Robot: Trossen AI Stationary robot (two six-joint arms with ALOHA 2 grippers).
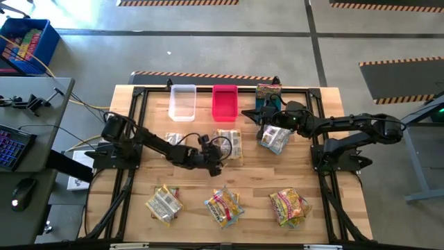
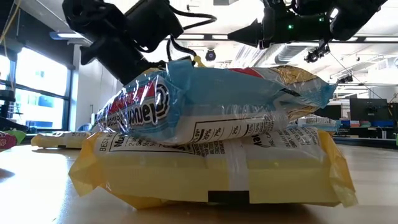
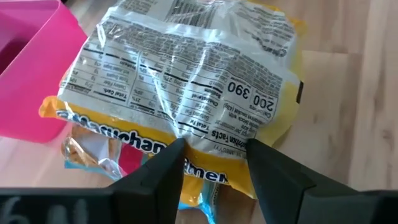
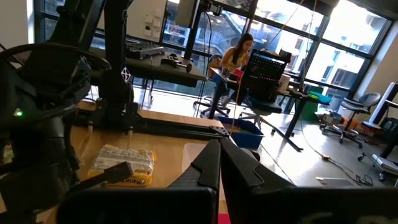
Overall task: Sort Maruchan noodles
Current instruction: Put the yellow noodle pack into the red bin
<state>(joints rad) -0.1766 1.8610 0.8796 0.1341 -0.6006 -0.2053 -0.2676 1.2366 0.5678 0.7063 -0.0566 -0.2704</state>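
Left gripper (image 3: 211, 155) open, fingers straddling yellow Maruchan packet (image 3: 186, 81) beside pink bin (image 1: 225, 102), worktop centre. Right gripper (image 1: 266, 115) shut, empty, near far edge. Other noodle piles (image 1: 223, 205) along near edge.

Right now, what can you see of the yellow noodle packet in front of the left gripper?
The yellow noodle packet is crinkly clear-and-yellow plastic, lying printed back up with its nutrition panel showing. It rests on other packets beside the pink bin, on the wooden table. The left gripper is open, its fingers either side of the packet's near edge.
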